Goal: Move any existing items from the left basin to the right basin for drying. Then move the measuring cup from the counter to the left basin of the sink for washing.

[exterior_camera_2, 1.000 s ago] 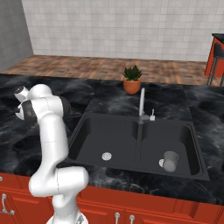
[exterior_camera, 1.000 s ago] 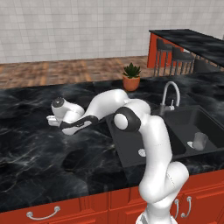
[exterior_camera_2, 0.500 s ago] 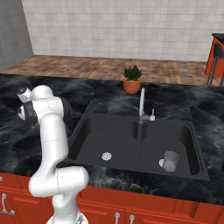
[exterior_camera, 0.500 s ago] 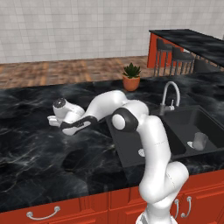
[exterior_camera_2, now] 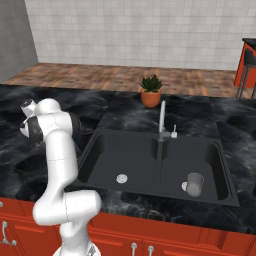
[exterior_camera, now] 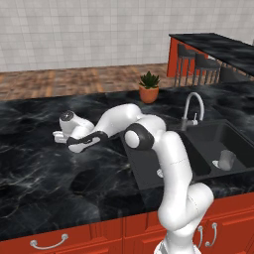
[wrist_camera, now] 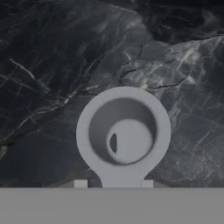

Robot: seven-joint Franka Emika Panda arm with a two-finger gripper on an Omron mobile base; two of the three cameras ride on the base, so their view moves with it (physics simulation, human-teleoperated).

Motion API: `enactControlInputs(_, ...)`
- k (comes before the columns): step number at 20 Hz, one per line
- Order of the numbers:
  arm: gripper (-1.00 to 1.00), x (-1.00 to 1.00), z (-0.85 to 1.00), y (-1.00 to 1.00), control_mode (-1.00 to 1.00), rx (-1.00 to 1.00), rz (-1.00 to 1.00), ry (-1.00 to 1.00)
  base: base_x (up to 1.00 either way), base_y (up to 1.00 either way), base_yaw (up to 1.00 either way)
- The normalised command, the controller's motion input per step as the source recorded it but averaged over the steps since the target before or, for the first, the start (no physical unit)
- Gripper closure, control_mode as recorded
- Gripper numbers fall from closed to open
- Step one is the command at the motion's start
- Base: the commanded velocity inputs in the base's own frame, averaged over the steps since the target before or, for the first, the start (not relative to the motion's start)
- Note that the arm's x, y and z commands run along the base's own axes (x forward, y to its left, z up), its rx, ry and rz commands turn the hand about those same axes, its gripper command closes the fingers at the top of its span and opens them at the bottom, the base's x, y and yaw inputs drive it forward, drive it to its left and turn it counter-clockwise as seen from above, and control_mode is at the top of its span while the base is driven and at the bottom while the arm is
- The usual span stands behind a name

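Your claw (wrist_camera: 113,183) sits low over the measuring cup (wrist_camera: 123,133) on the black marble bench (exterior_camera: 39,163), left of the sink (exterior_camera_2: 155,162). In the hand view its pale tips flank the cup's handle stub at the bottom edge; whether they press it, you cannot tell. The cup stands upright, mouth toward the camera.

Risk, as judged: a pinch on so short a handle may let the cup swing or slip on lifting, and the polished stone offers little friction.

A glass (exterior_camera_2: 194,184) already stands in the right basin; the left basin looks bare. Potted plant (exterior_camera_2: 150,91) behind the faucet (exterior_camera_2: 162,117); tiled wall, red cabinets below.
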Motion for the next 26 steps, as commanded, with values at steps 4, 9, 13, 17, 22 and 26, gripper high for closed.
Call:
enactControlInputs(4,1.0,0.0,0.0,0.01,-1.0,0.01,0.0,0.0,0.0,0.0,0.0)
enactControlInputs(9,1.0,-0.18,0.1,-0.03,-1.0,0.0,-0.03,-0.01,0.0,0.0,0.0)
enactControlInputs(13,1.0,-0.41,0.22,-0.24,-1.0,0.0,-0.08,-0.01,0.0,0.0,0.0)
enactControlInputs(17,1.0,-0.49,0.21,-0.5,-1.0,0.02,-0.11,0.0,0.0,0.0,0.0)
enactControlInputs(22,1.0,-0.48,0.21,-0.82,-1.0,0.06,-0.11,0.0,0.0,0.0,0.0)
enactControlInputs(26,1.0,-0.42,0.14,-0.89,-1.0,0.06,-0.1,0.0,0.0,0.0,0.0)
